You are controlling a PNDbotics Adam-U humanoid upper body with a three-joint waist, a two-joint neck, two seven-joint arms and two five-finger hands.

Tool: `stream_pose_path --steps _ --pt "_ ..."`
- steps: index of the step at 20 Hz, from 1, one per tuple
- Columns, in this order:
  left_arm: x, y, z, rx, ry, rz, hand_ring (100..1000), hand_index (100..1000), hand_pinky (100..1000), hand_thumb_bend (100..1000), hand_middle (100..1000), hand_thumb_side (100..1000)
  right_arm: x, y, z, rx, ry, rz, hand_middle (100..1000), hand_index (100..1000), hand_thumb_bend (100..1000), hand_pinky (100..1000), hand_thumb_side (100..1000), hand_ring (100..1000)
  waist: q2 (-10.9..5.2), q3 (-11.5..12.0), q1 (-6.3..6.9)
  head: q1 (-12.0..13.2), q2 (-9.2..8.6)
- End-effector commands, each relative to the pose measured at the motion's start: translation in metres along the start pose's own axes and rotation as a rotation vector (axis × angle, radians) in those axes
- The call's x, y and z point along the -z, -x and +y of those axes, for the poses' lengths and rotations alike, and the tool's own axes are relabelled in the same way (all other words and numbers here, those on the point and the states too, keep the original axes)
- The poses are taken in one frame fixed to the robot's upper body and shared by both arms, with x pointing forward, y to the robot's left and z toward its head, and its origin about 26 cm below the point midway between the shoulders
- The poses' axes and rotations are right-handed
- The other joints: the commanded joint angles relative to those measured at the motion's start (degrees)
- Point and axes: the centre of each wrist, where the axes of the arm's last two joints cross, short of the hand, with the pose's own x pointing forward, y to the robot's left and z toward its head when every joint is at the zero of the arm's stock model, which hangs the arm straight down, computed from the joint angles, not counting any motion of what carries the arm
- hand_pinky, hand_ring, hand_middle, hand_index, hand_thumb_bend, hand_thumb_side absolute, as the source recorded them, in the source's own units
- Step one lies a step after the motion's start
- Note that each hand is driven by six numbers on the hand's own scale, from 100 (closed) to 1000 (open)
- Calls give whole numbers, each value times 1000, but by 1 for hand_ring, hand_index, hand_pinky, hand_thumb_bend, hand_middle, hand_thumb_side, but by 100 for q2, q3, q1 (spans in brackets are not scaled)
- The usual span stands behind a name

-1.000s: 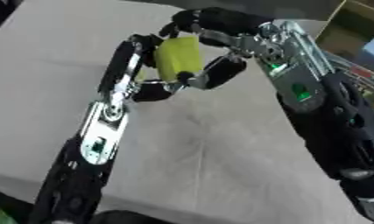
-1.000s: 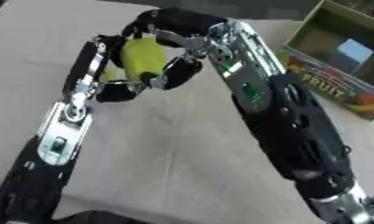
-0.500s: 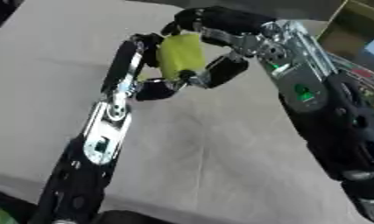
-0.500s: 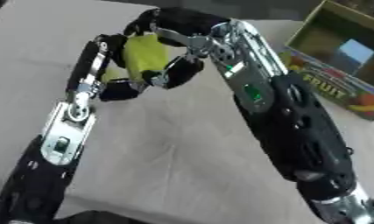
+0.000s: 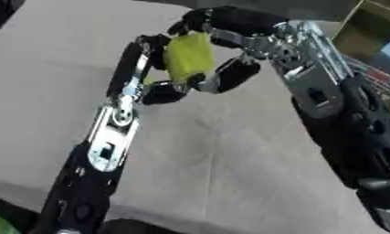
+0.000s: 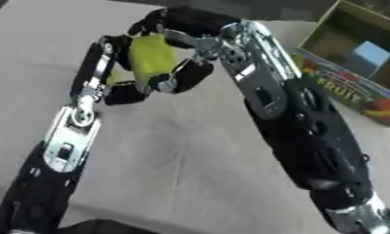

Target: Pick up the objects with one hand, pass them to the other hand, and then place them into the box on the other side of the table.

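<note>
Pale cloth covers the table [image 5: 229, 173] in the left eye view, where the left hand [image 5: 154, 77] and the right hand [image 5: 229, 55] meet above it, both with fingers curled round a yellow-green object [image 5: 188, 58] held between them, clear of the cloth. From the right eye view, a cardboard box [image 6: 354, 68] with fruit printing stands at the table's right edge, well apart from the hands.

Yellow-green object [image 5: 188, 58] partly covered by fingers of both hands, shape unclear. Box [image 6: 354, 55] cut off at right edge, upper right. Both forearms cut off at bottom edge.
</note>
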Motion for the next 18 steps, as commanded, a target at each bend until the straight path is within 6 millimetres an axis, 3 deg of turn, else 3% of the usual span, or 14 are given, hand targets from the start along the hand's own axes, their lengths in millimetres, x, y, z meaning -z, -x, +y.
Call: stream_pose_path --steps 1,11,18 --pt "5 -6 9 -9 -37 -18 405 428 462 100 261 270 -2 -2 -9 -25 16 -3 780 935 346 1000 240 1000 -75 -3 26 32 -8" --pt "5 -9 9 -6 -23 -63 405 430 461 100 265 262 2 -1 -5 -56 30 11 773 922 342 1000 247 1000 -59 9 22 36 -21" --pt "5 -10 9 -10 -19 -75 405 431 461 100 265 263 5 -1 -3 -57 23 3 734 881 299 1000 204 1000 -50 16 21 36 0"
